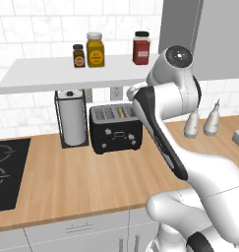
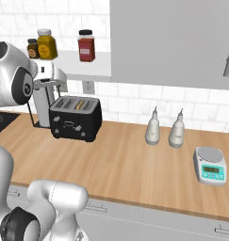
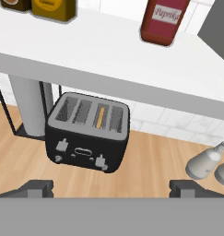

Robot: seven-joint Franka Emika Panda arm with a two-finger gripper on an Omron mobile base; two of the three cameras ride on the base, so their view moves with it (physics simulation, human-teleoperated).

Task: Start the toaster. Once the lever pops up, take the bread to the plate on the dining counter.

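Left base view: the toaster (image 1: 115, 128) sits on the wood counter (image 1: 81, 182) against the tiled wall, right beside the paper towel roll (image 1: 73, 119), under the white shelf (image 1: 67, 74). A tan edge of the bread (image 1: 122, 112) pokes out of one slot.

Right base view: same toaster (image 2: 75, 117), bread (image 2: 78, 104) standing in a slot, two white shakers (image 2: 165, 129) and a kitchen scale (image 2: 209, 166) well off to its right.

Hand view: the gripper (image 3: 111, 188) is spread wide with nothing in it. The toaster (image 3: 87, 132) sits beyond and between the fingertips (image 3: 36, 188), apart from both, with the bread (image 3: 101, 117) upright in the third slot.
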